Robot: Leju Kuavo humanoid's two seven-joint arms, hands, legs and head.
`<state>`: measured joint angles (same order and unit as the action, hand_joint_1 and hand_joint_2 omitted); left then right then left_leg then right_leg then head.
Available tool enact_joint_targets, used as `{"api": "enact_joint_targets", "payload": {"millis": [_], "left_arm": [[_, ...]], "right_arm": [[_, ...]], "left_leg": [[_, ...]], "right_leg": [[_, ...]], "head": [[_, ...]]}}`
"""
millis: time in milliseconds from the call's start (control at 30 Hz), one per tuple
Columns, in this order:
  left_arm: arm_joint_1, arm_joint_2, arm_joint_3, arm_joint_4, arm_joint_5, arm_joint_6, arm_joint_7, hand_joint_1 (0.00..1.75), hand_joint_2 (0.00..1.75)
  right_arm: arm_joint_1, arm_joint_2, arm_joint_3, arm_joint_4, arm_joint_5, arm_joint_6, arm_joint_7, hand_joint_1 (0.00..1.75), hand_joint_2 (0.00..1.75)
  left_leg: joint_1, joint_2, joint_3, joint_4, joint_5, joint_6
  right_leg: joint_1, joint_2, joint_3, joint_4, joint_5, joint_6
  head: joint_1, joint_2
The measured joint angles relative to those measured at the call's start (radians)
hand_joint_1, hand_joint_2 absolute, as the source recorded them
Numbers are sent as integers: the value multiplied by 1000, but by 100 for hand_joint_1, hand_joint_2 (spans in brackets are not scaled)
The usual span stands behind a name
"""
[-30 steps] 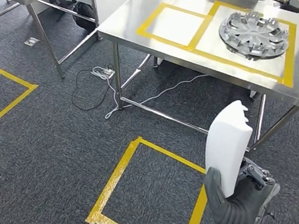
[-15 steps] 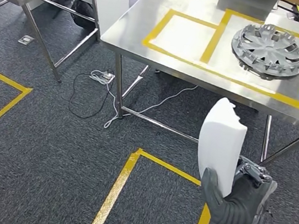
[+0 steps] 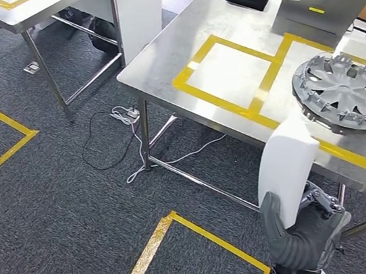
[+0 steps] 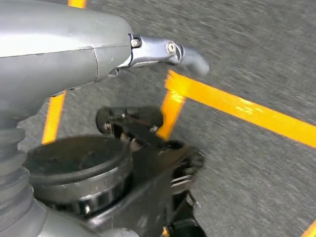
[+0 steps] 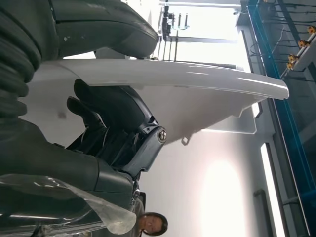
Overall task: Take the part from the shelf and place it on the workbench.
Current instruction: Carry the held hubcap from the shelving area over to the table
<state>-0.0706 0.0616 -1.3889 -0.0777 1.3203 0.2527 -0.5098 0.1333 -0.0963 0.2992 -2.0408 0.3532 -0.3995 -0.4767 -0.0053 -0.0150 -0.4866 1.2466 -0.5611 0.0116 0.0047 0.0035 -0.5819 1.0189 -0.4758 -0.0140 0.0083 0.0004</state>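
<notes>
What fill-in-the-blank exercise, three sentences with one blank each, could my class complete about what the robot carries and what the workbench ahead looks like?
1. The white part is held upright in the robot's ____ hand.
2. On the steel workbench, the grey wheel cover lies inside a square marked with ____ tape.
3. The taped square beside the wheel cover has ____ lying in it.

Missing words: right; yellow; nothing
</notes>
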Motion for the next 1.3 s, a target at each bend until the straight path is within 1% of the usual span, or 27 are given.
{"api": "enact_joint_targets", "payload": {"millis": [33,67,133,167,200,267,300,333,433,467,500,567,600,633,667,700,767,800,867,967,1033,1100,1133,1167,1233,1267,1300], "left_arm": [[1,0,0,0,-1,-1,0,0,175],[5,0,0,0,-1,-1,0,0,175],[12,3,0,0,0,-1,0,0,175],[13,5,0,0,0,-1,0,0,175],[15,6,0,0,0,-1,1,0,175],[19,7,0,0,-1,-1,3,0,175],[22,7,0,0,-1,-2,4,0,175],[23,6,0,0,0,-2,4,0,175],[18,6,-1,0,0,-2,3,0,175],[16,6,-1,0,0,-2,2,0,175],[14,7,-1,0,0,-2,2,0,175],[12,9,-1,0,0,-2,1,0,175],[12,9,-2,0,0,-3,1,0,175],[13,9,-2,0,0,-3,1,0,175],[13,9,-3,0,0,-3,1,0,175],[14,9,-5,0,0,-3,2,0,175],[13,9,-8,0,0,-4,2,0,175],[11,9,-9,0,-1,-4,3,0,175],[8,9,-12,0,-1,-5,4,0,175],[5,11,-16,0,-1,-6,3,0,175],[4,11,-18,0,-1,-9,1,0,175],[5,11,-20,0,-1,-11,1,0,175],[6,11,-22,0,-1,-11,1,0,175],[8,11,-24,0,0,-12,1,0,175],[9,13,-27,0,0,-13,1,0,175],[9,14,-28,0,0,-13,1,0,175],[9,15,-29,0,-1,-13,1,0,175]], "right_arm": [[-1,1,-2,1,-1,0,0,175,175],[-2,2,-4,2,-2,0,1,175,175],[-2,3,-6,4,-3,1,0,175,175],[-3,4,-7,5,-3,1,0,175,175],[-3,5,-8,6,-3,1,0,175,175],[-5,7,-11,10,-4,1,0,175,175],[-7,7,-12,12,-5,1,1,175,175],[-9,7,-16,14,-6,1,2,175,175],[-22,7,-27,16,-11,2,4,175,175],[-28,7,-31,17,-14,3,4,175,175],[-33,7,-35,18,-16,3,5,175,175],[-39,7,-45,21,-19,3,6,175,175],[-40,7,-50,24,-19,3,8,175,175],[-40,7,-54,26,-20,3,9,175,175],[-42,7,-59,30,-20,4,11,175,175],[-44,7,-65,33,-21,5,14,175,175],[-50,8,-77,42,-23,8,17,175,175],[-54,8,-83,47,-25,11,18,175,175],[-62,8,-94,55,-29,17,20,175,175],[-73,8,-108,64,-34,23,21,175,175],[-87,8,-115,72,-35,28,24,175,175],[-96,8,-121,83,-36,36,30,175,175],[-98,8,-124,90,-36,39,33,175,175],[-102,8,-125,97,-37,42,35,175,175],[-116,9,-127,111,-39,49,38,175,175],[-124,10,-128,116,-38,52,39,175,175],[-131,11,-129,121,-38,54,40,175,175]], "left_leg": [[3,1,-47,42,-29,-5],[6,1,-89,60,-81,-10],[11,1,-150,47,-180,-18],[13,2,-172,18,-194,-21],[14,2,-187,-24,-162,-23],[15,5,-210,-123,23,-24],[14,6,-217,-152,105,-20],[12,7,-222,-166,158,-16],[11,5,-214,-172,148,4],[13,5,-206,-178,143,11],[15,5,-196,-185,136,16],[14,5,-178,-191,119,23],[13,5,-168,-192,108,25],[12,4,-155,-192,98,25],[12,3,-138,-192,85,25],[12,1,-117,-192,72,23],[11,-2,-83,-196,47,17],[10,-2,-75,-197,39,11],[10,-2,-68,-205,32,-1],[11,2,-67,-192,22,-17],[12,4,-113,-102,-5,-24],[13,4,-198,25,-29,-30],[13,4,-232,61,-20,-31],[13,4,-250,60,11,-30],[11,4,-239,-36,113,-23],[7,4,-224,-83,150,-16],[2,6,-206,-122,167,-9]], "right_leg": [[-4,0,25,-9,-14,-2],[-7,3,51,-18,-29,-1],[-13,9,105,-30,-62,3],[-17,11,132,-34,-82,8],[-20,11,155,-36,-101,13],[-23,13,193,-35,-141,24],[-23,15,204,-35,-158,31],[-22,17,212,-38,-172,39],[-24,14,227,-56,-191,60],[-24,10,215,-34,-202,64],[-24,7,185,17,-219,67],[-24,4,76,169,-258,68],[-24,4,21,231,-262,67],[-23,4,-20,263,-247,66],[-23,4,-42,253,-204,65],[-23,3,-47,207,-142,62],[-19,2,-30,98,-42,57],[-17,0,-15,59,-27,52],[-11,1,2,29,-40,43],[-16,3,31,2,-48,26],[-19,1,57,-11,-58,15],[-18,0,82,-13,-79,11],[-17,0,96,-13,-91,11],[-17,2,112,-13,-104,12],[-16,4,148,-15,-132,13],[-17,5,164,-21,-145,16],[-17,5,177,-30,-155,21]], "head": [[-1,0],[-1,0],[-1,0],[-1,0],[-1,0],[-4,0],[-4,0],[-5,0],[-3,0],[-2,0],[0,0],[1,0],[1,0],[1,0],[1,0],[2,0],[1,0],[1,0],[2,0],[2,0],[0,0],[1,0],[1,0],[0,0],[0,0],[1,0],[0,0]]}}
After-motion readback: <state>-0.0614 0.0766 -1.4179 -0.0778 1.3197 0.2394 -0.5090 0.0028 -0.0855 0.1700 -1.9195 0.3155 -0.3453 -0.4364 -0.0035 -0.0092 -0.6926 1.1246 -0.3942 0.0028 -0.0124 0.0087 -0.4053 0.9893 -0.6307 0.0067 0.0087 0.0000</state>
